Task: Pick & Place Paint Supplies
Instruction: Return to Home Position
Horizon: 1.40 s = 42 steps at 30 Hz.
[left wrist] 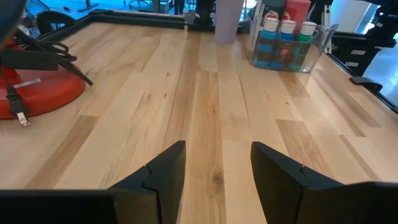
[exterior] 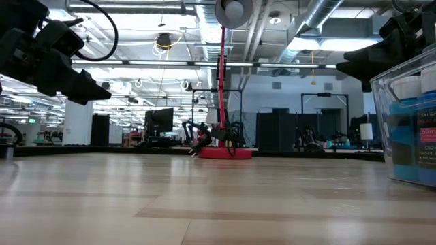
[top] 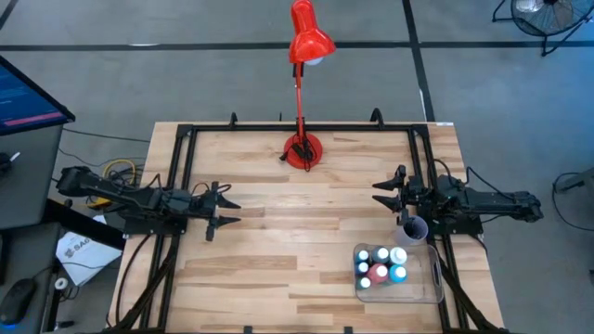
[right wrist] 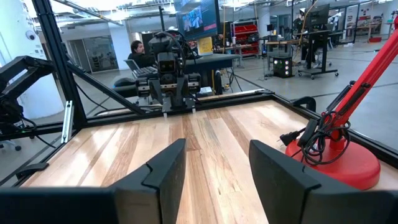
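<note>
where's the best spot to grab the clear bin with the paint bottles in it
Grip the clear bin by its upright wall at the bare end, away from the paint bottles, coming straight down with one finger inside, one outside. The bottles crowd the other end, and the thin open rim probably suits a pinch. The right tool, open, is nearest.

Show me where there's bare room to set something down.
Bare wood lies between the left hand and right hand, nearer than the red desk lamp. Crowded near the right hand: lilac cup, clear plastic bin of paint bottles.
</note>
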Motion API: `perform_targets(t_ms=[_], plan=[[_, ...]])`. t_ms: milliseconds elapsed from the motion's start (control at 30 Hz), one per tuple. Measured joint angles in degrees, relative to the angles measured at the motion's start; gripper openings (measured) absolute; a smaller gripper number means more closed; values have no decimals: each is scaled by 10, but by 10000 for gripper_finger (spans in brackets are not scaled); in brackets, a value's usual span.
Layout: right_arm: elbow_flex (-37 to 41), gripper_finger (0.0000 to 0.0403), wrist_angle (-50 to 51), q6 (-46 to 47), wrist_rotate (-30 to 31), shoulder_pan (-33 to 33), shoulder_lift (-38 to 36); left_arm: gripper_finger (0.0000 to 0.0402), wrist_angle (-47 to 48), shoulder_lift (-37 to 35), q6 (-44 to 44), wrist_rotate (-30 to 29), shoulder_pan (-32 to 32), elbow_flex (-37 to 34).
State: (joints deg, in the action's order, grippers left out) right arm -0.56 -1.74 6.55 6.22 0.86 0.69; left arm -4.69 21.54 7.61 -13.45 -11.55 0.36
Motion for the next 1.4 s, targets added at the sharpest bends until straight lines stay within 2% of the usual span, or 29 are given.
perform_targets(t_ms=[1400], plan=[[0,169,0,0,0,0,0,163,-18,0,0,0,0,0]])
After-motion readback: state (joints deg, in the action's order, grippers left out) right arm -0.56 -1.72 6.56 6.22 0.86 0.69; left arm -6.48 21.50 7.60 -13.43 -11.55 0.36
